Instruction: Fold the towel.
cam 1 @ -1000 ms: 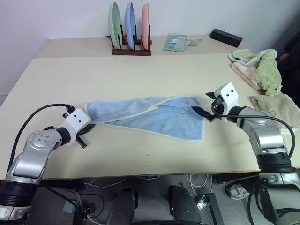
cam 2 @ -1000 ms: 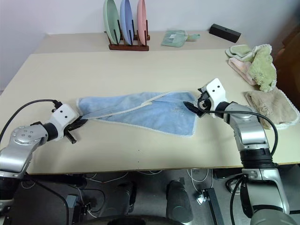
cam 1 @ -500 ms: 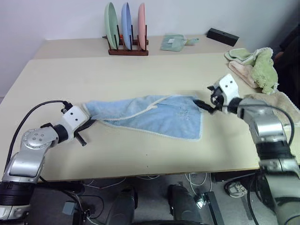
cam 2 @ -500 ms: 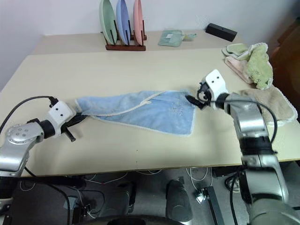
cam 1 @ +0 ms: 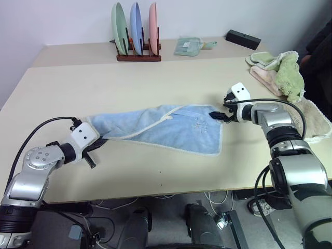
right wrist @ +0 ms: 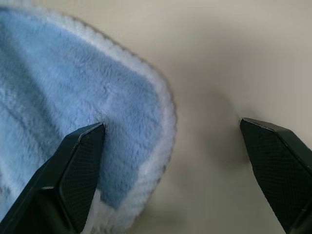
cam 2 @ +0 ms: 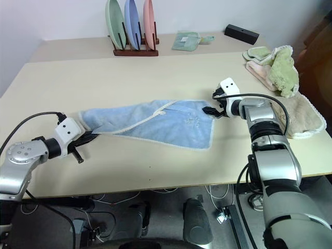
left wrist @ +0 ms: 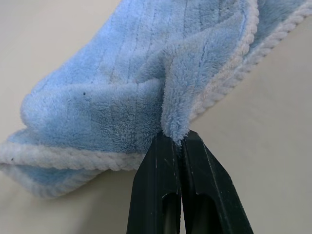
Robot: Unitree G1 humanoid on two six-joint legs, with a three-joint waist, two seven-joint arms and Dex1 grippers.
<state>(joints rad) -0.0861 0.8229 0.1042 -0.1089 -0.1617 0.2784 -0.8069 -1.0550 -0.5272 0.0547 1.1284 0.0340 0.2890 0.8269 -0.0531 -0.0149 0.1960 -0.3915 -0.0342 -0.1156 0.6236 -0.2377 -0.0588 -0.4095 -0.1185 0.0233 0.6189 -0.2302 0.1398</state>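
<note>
On beige counter (cam 1: 155,78): towel (cam 1: 171,127), partly folded over, wall behind. Left hand (left wrist: 181,142) clamped on its corner. Right hand (right wrist: 170,141) apart, straddling opposite corner.

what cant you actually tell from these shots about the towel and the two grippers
- Left wrist view: how much of the towel sits between the shut left gripper; the fingers themselves cover it.
- Right wrist view: whether the open right gripper touches the table; its fingers run off the bottom edge.
- Head views: the towel's underside, hidden by its own folded-over layer.
</note>
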